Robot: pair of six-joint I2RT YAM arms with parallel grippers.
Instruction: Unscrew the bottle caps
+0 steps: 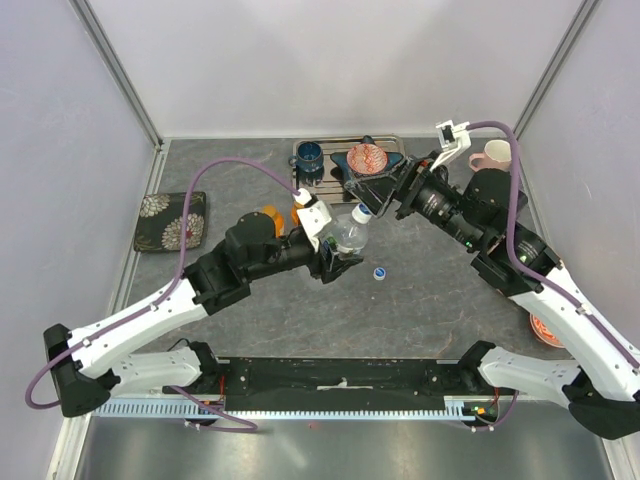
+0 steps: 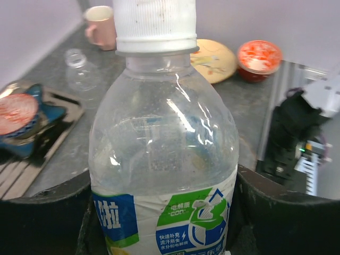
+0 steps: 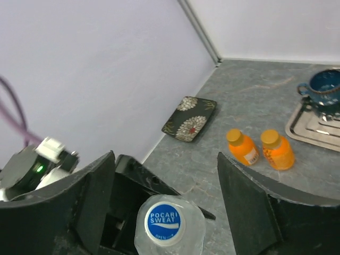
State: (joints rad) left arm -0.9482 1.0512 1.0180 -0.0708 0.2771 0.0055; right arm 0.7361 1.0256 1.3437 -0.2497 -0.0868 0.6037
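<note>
top: left gripper (image 1: 335, 250) clamps clear bottle (image 1: 352, 232), right gripper (image 1: 372, 203) at its cap (image 1: 363, 212) | left wrist: bottle fills gap between left fingers (image 2: 37, 218), cap on | right wrist: right fingers (image 3: 255, 196) wide, cap between them, untouched | grey table (image 1: 430, 310), pale walls (image 1: 300, 60)

Bottle cap (image 3: 164, 222) top reads "POCARI SWEAT", with a tiny "OPEN" below. Label (image 2: 178, 226) on the bottle (image 2: 159, 138) has Chinese print plus a small "CON"; the finer lines are unreadable.

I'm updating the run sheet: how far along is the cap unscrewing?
Done: one blue cap lies loose, and a clear bottle stands capless. In hand: the left gripper grips the labelled bottle, Pocari cap on, right gripper open around it. Left: both orange bottles, capped.
</note>
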